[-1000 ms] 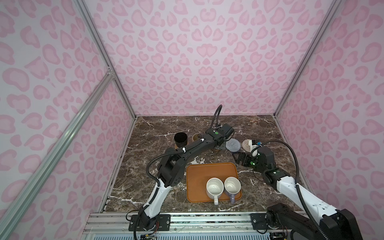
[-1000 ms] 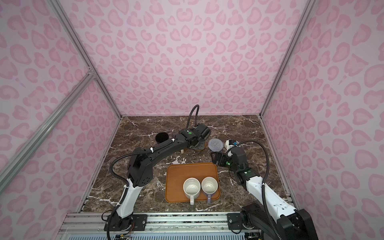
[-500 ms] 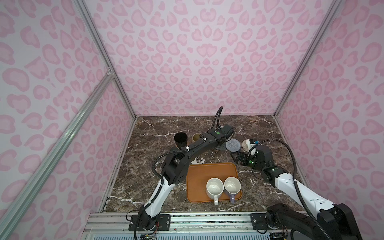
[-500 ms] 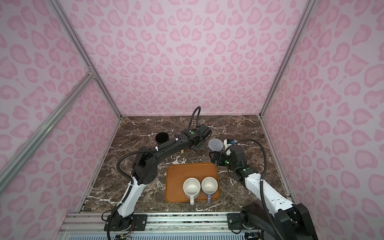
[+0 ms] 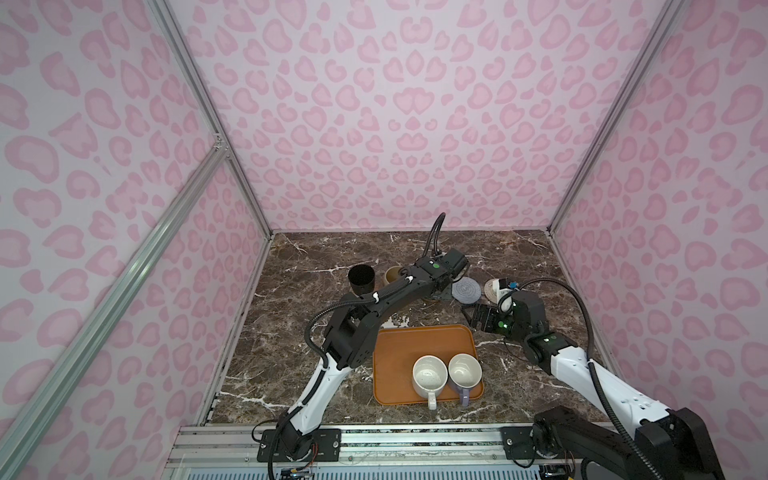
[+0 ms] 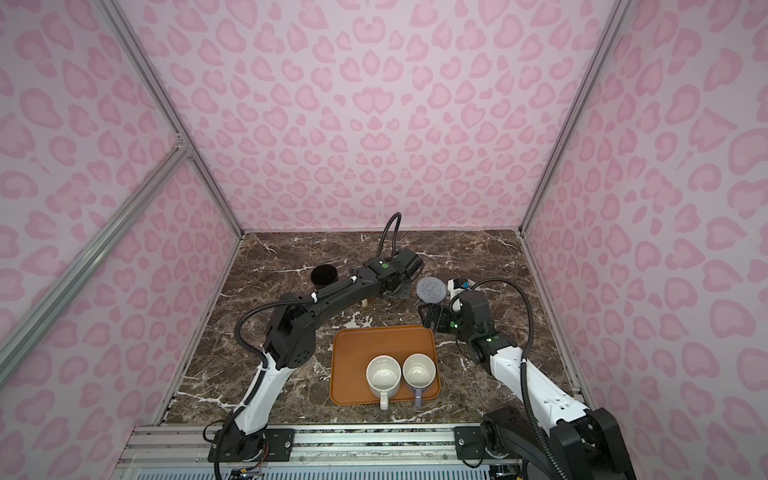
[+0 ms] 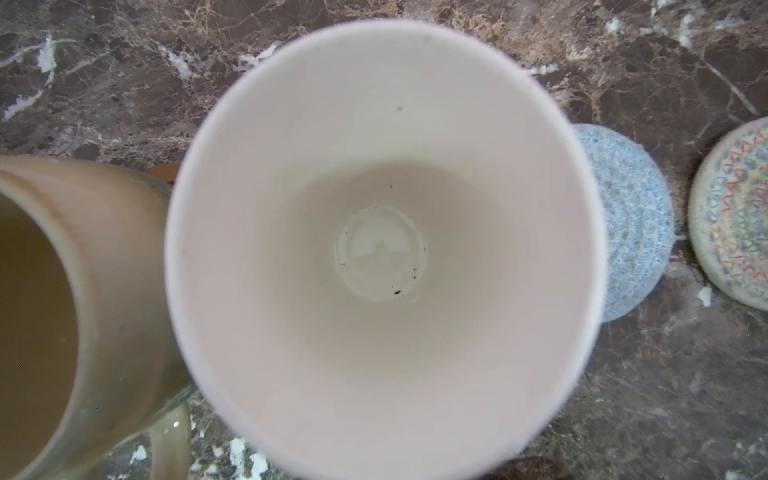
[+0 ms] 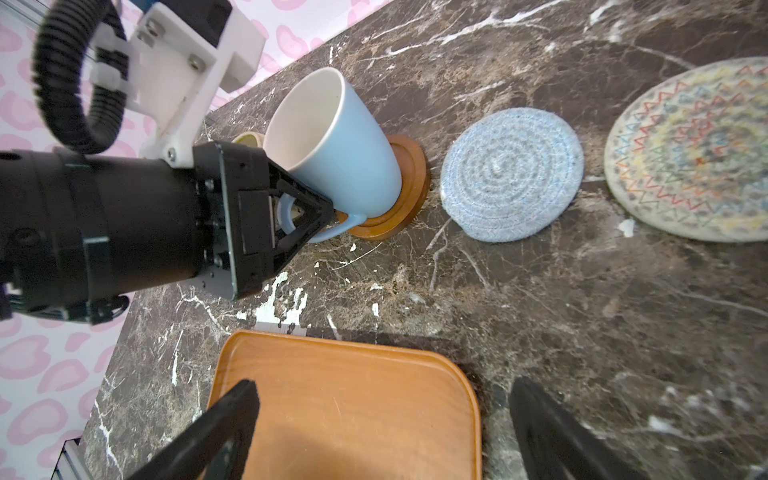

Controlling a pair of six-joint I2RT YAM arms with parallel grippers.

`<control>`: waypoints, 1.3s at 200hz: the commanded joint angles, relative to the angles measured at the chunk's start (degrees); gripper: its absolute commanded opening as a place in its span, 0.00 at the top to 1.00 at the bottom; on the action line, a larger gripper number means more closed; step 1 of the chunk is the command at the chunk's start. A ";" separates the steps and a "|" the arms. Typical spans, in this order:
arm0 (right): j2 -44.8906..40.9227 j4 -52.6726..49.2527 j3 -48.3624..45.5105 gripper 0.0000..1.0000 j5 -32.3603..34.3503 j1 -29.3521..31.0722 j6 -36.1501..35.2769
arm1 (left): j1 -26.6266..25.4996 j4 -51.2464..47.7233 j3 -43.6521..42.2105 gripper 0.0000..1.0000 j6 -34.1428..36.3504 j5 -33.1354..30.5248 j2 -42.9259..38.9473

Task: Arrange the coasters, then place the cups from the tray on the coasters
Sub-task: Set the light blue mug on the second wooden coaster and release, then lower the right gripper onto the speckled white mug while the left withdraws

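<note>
**Left fingers** [image 8: 320, 216]: at the handle of the light blue mug [image 8: 332, 145], with the loop showing between them. We cannot tell whether they clamp the handle or stand just off it. The mug rests on an orange-brown wooden coaster [image 8: 409, 195]. The coaster's raised edge shows clear of the mug base on the side away from these fingers.

**Past that edge:** the grey-blue knitted coaster [image 8: 511, 174] lies bare, with a sliver of worktop [image 8: 540, 311] between it and the wooden one. After another narrow gap comes the beige knitted coaster [image 8: 690, 149], also bare.

**Other side of the left fingers:** the cream-yellow mug [image 7: 104, 291] stands close against the blue one; we cannot tell whether they touch. The black mug [image 5: 360, 279] stands farther that way, apart.

**Right fingers** [image 8: 237, 411]: wide apart and gripping nothing, they hover at the far rim of the tray [image 8: 353, 415]. One finger is above the tray floor. The other is past the tray's rounded corner, over worktop.

**Ahead of the right fingers:** a band of open worktop runs between the tray rim and the coaster row.

**Behind the right fingers, at the tray's near edge:** the speckled white mug [image 5: 429, 373] and the lavender mug [image 5: 464, 370] stand side by side. Their rims nearly touch and both handles reach over the near rim. The half of the tray nearer these fingers is open floor.
</note>
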 commanded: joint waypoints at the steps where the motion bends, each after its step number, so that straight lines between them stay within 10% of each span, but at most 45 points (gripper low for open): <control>1: 0.02 -0.20 0.35 0.04 -0.04 -0.06 -0.55 | 0.11 -0.56 0.04 0.71 -0.55 -0.08 -0.53; 50: -0.06 -0.64 0.59 0.04 -0.03 0.00 -0.68 | 0.10 3.34 -5.45 0.55 -0.53 0.36 -4.60; 85: -2.08 -1.60 0.83 0.04 -0.21 0.01 0.02 | -0.03 9.08 -11.66 0.16 0.18 5.78 -11.22; 144: -8.05 -9.23 2.59 0.03 0.74 2.62 0.62 | -0.87 16.85 -26.34 0.00 -0.41 6.79 -27.88; 260: -11.86 -39.73 15.96 0.12 32.26 48.49 10.15 | -0.95 20.87 -63.89 0.03 -4.88 5.87 -67.56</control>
